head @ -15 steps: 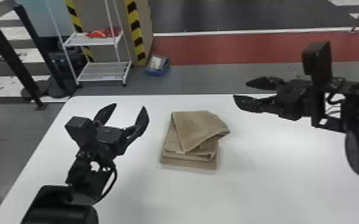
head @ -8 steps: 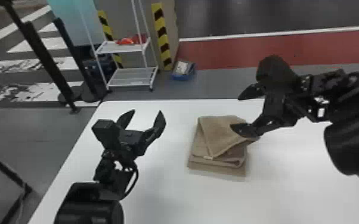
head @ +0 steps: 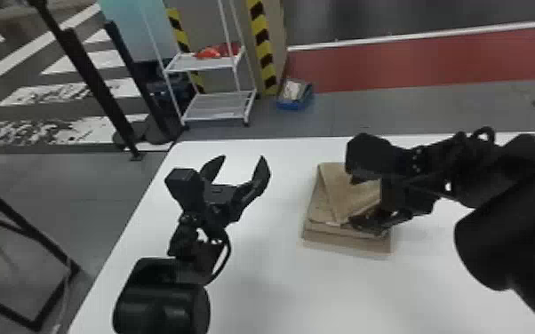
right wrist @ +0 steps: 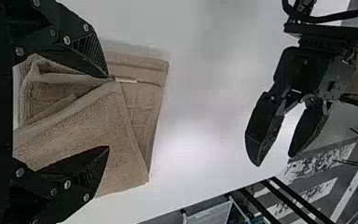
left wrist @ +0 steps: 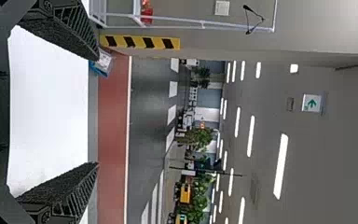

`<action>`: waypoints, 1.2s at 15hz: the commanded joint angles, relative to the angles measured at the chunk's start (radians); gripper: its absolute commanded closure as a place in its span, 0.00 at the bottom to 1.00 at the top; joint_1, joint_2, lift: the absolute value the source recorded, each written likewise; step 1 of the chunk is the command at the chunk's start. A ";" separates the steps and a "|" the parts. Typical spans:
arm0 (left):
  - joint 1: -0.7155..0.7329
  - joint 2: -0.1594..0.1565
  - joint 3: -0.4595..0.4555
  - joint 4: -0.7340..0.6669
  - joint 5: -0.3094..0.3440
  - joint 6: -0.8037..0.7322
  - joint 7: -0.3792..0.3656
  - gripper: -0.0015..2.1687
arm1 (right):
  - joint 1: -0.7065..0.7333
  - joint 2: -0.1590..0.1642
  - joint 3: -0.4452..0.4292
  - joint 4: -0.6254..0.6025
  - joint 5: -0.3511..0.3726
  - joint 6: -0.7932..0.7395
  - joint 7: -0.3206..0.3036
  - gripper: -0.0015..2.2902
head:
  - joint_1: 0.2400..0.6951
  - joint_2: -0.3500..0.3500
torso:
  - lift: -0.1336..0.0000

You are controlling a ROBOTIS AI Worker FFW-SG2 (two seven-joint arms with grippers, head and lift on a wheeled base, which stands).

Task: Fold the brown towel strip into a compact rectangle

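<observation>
"Head view, now: what's the biggest thing from where we stand?"

"That white table (head: pixel 306 293), running wide under both arms. Past its far edge there's a white shelf rack (head: pixel 215 109) on the floor."

"And the grippers?"

"The left gripper (head: pixel 243 157) is held above the table, off to the towel's left, its two black fingers wide apart with nothing between them. The right gripper (head: pixel 354 200) is over the right part of the towel, and it's only partly open. Whether it touches the cloth, I honestly can't tell from here."

"So where's the brown towel (head: pixel 337 191) exactly?"

"Flat on the table, right of the left gripper, in a squarish stack of layers. The top flap (right wrist: pixel 93 126) lies slantwise across the rest, and the right wrist view shows loose folds gaping beside it."

"Anything smaller?"

"A blue box (head: pixel 292 106) on the floor near the rack, with something pale inside. Smallest of all, a pale tag (right wrist: pixel 126 80) on the towel, near one right fingertip."
</observation>
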 commanded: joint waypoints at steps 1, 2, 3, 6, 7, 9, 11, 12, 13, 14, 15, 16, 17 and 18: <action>0.000 0.001 0.000 0.010 0.000 0.004 0.000 0.04 | -0.001 -0.011 0.039 0.007 0.038 0.002 0.001 0.19 | 1.00 0.92 | 0.08; 0.000 0.000 0.000 0.012 -0.002 0.001 0.000 0.04 | 0.002 -0.020 0.059 0.007 0.067 0.002 -0.005 0.22 | 1.00 0.92 | 0.08; 0.000 0.000 0.000 0.016 -0.002 0.001 0.000 0.04 | 0.004 -0.030 0.065 0.008 0.087 0.002 -0.010 0.23 | 1.00 0.93 | 0.08; 0.000 0.001 0.000 0.026 -0.003 0.001 0.000 0.04 | 0.027 -0.036 0.068 0.010 0.162 0.002 -0.011 0.33 | 1.00 0.91 | 0.08; 0.000 0.000 0.000 0.026 -0.003 0.001 0.000 0.04 | 0.030 -0.039 0.068 0.010 0.170 0.002 -0.011 0.39 | 1.00 0.91 | 0.08; -0.002 0.000 -0.006 0.027 -0.005 0.001 0.000 0.04 | 0.034 -0.042 0.062 0.010 0.174 0.002 -0.020 0.44 | 1.00 0.89 | 0.08; -0.003 0.000 -0.011 0.027 -0.007 0.001 0.000 0.04 | 0.036 -0.040 0.057 0.010 0.176 0.002 -0.039 0.44 | 1.00 0.88 | 0.08; -0.003 0.000 -0.012 0.027 -0.007 0.001 0.000 0.04 | 0.037 -0.040 0.060 0.010 0.184 0.006 -0.057 0.44 | 1.00 0.88 | 0.08; -0.003 0.000 -0.015 0.027 -0.008 0.001 0.000 0.04 | 0.037 -0.037 0.059 0.010 0.184 0.009 -0.063 0.44 | 1.00 0.88 | 0.08; -0.003 0.000 -0.015 0.027 -0.008 0.001 0.000 0.04 | 0.037 -0.033 0.055 0.011 0.184 0.018 -0.083 0.57 | 1.00 0.87 | 0.08; -0.003 0.000 -0.017 0.027 -0.008 0.001 0.000 0.04 | 0.037 -0.031 0.052 0.014 0.184 0.018 -0.095 0.59 | 1.00 0.87 | 0.08; -0.003 0.000 -0.017 0.027 -0.008 0.001 0.000 0.04 | 0.036 -0.028 0.046 0.014 0.181 0.021 -0.100 0.59 | 1.00 0.86 | 0.08; -0.002 0.000 -0.017 0.027 -0.008 0.001 0.000 0.04 | 0.033 -0.022 0.042 0.016 0.176 0.024 -0.100 0.60 | 1.00 0.86 | 0.08; -0.002 0.000 -0.020 0.027 -0.008 0.001 0.000 0.04 | 0.031 -0.017 0.039 0.016 0.170 0.021 -0.100 0.60 | 1.00 0.86 | 0.08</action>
